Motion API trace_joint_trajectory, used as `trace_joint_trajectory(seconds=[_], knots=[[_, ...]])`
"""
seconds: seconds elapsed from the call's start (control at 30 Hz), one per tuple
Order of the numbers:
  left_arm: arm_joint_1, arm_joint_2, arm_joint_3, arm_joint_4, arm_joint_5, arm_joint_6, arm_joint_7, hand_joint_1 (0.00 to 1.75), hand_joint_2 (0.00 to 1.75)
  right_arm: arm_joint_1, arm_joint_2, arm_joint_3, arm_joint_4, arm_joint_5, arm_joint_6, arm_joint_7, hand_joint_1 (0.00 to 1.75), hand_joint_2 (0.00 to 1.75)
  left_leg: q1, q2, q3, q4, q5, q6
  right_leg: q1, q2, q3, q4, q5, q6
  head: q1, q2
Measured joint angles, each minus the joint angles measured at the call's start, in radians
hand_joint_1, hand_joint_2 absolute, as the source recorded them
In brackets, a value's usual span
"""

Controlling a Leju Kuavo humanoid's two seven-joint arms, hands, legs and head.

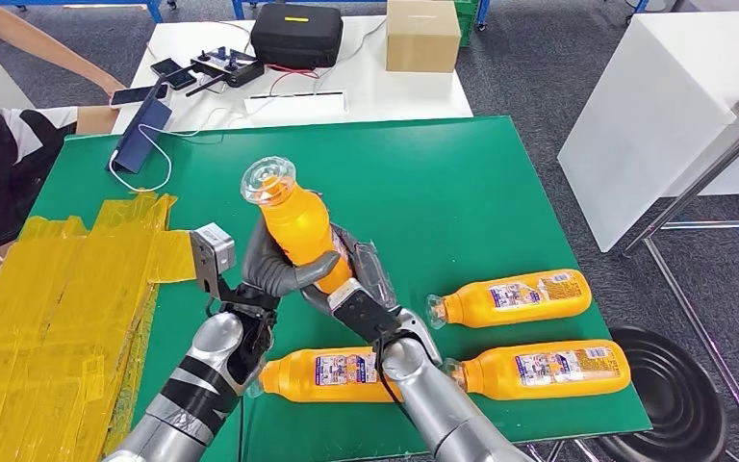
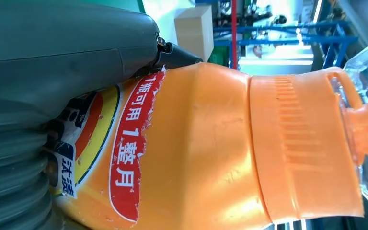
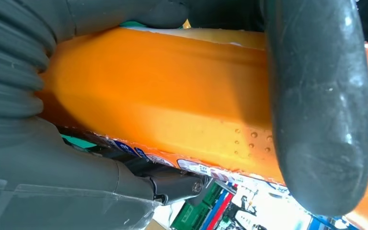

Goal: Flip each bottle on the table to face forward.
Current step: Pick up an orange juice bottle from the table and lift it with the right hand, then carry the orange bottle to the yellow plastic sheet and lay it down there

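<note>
An orange bottle (image 1: pixel 298 223) with a clear cap is raised above the green table (image 1: pixel 462 183), cap end up and tilted away from me. Both hands grip its lower body: my left hand (image 1: pixel 274 269) wraps it from the left, my right hand (image 1: pixel 356 279) from the right. The left wrist view shows its torn red label and orange neck (image 2: pixel 211 153); the right wrist view shows its plain orange side (image 3: pixel 163 96) under my fingers (image 3: pixel 316 105). Three more orange bottles lie on their sides with labels up: one near me (image 1: pixel 322 373), one at the right (image 1: pixel 512 297), one at the front right (image 1: pixel 539 370).
Yellow tape strips (image 1: pixel 58 308) cover the table's left side. A blue device with a white cable (image 1: pixel 142 135) lies at the far left corner. A person's arm (image 1: pixel 19 115) is at the left edge. Behind stand a white table (image 1: pixel 366 91) and a cardboard box (image 1: pixel 421 35); a black stool (image 1: pixel 678 395) is at the right of the green table.
</note>
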Motion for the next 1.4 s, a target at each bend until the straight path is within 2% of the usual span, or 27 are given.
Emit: trace_joint_trajectory(seconds=[0.2, 0.23, 0.33, 0.37, 0.63, 0.73, 0.77, 0.87, 0.97, 1.1, 1.17, 1.3, 1.4], knots=[[0.022, -0.002, 0.013, -0.040, -0.007, 0.033, -0.008, 1.75, 1.75, -0.004, 0.001, 0.000, -0.009, -0.004, 0.003, 0.000, 1.71, 1.75, 0.000, 0.000, 0.000, 0.000, 0.000, 0.000, 0.000, 0.000, 0.000, 0.000, 0.000, 0.000, 0.000, 0.000], [0.025, -0.002, 0.013, -0.045, -0.009, 0.035, -0.009, 1.75, 1.75, -0.005, 0.001, 0.000, -0.010, -0.004, 0.004, 0.000, 1.36, 1.75, 0.000, 0.000, 0.000, 0.000, 0.000, 0.000, 0.000, 0.000, 0.000, 0.000, 0.000, 0.000, 0.000, 0.000], [0.031, -0.003, 0.014, -0.060, -0.020, 0.051, -0.014, 1.75, 1.75, -0.005, 0.001, 0.000, -0.016, -0.005, 0.004, 0.000, 0.09, 1.75, 0.000, 0.000, 0.000, 0.000, 0.000, 0.000, 0.000, 0.000, 0.000, 0.000, 0.000, 0.000, 0.000, 0.000], [0.033, -0.004, 0.014, -0.066, -0.026, 0.060, -0.018, 1.75, 1.75, -0.004, 0.001, 0.000, -0.019, -0.006, 0.004, -0.001, 0.00, 1.75, 0.000, 0.000, 0.000, 0.000, 0.000, 0.000, 0.000, 0.000, 0.000, 0.000, 0.000, 0.000, 0.000, 0.000], [0.025, -0.007, 0.062, -0.132, -0.102, 0.177, -0.035, 1.75, 1.75, 0.057, -0.008, -0.006, -0.099, 0.000, -0.029, 0.010, 0.00, 1.75, 0.000, 0.000, 0.000, 0.000, 0.000, 0.000, 0.000, 0.000, 0.000, 0.000, 0.000, 0.000, 0.000, 0.000], [0.017, -0.002, 0.080, -0.139, -0.199, 0.259, -0.025, 1.75, 1.75, 0.078, -0.012, -0.006, -0.154, 0.007, -0.038, 0.041, 0.00, 0.44, 0.000, 0.000, 0.000, 0.000, 0.000, 0.000, 0.000, 0.000, 0.000, 0.000, 0.000, 0.000, 0.000, 0.000], [0.014, 0.002, 0.088, -0.139, -0.239, 0.290, -0.019, 1.75, 1.75, 0.087, -0.014, -0.006, -0.179, -0.003, -0.027, 0.054, 0.00, 0.44, 0.000, 0.000, 0.000, 0.000, 0.000, 0.000, 0.000, 0.000, 0.000, 0.000, 0.000, 0.000, 0.000, 0.000], [0.003, 0.014, 0.116, -0.139, -0.368, 0.383, -0.002, 1.75, 1.75, 0.119, -0.022, -0.006, -0.254, -0.066, 0.033, 0.085, 0.00, 1.75, 0.000, 0.000, 0.000, 0.000, 0.000, 0.000, 0.000, 0.000, 0.000, 0.000, 0.000, 0.000, 0.000, 0.000], [-0.002, 0.034, 0.143, -0.135, -0.572, 0.488, 0.036, 1.75, 1.75, 0.151, -0.034, -0.006, -0.329, -0.123, 0.076, 0.102, 0.00, 1.75, 0.000, 0.000, 0.000, 0.000, 0.000, 0.000, 0.000, 0.000, 0.000, 0.000, 0.000, 0.000, 0.000, 0.000], [-0.012, 0.079, 0.168, -0.107, -0.962, 0.590, 0.155, 1.75, 1.75, 0.188, -0.048, -0.007, -0.415, -0.204, 0.133, 0.117, 0.00, 1.75, 0.000, 0.000, 0.000, 0.000, 0.000, 0.000, 0.000, 0.000, 0.000, 0.000, 0.000, 0.000, 0.000, 0.000], [-0.018, 0.103, 0.182, -0.082, -1.078, 0.598, 0.199, 1.75, 1.75, 0.202, -0.055, -0.007, -0.447, -0.224, 0.148, 0.120, 0.00, 1.75, 0.000, 0.000, 0.000, 0.000, 0.000, 0.000, 0.000, 0.000, 0.000, 0.000, 0.000, 0.000, 0.000, 0.000], [-0.027, 0.130, 0.202, -0.040, -1.148, 0.591, 0.233, 1.75, 1.75, 0.216, -0.066, -0.008, -0.491, -0.221, 0.142, 0.115, 0.00, 1.75, 0.000, 0.000, 0.000, 0.000, 0.000, 0.000, 0.000, 0.000, 0.000, 0.000, 0.000, 0.000, 0.000, 0.000], [-0.043, 0.152, 0.206, 0.013, -1.238, 0.537, 0.290, 1.75, 1.75, 0.224, -0.071, -0.008, -0.520, -0.196, 0.121, 0.110, 0.00, 1.75, 0.000, 0.000, 0.000, 0.000, 0.000, 0.000, 0.000, 0.000, 0.000, 0.000, 0.000, 0.000, 0.000, 0.000]])
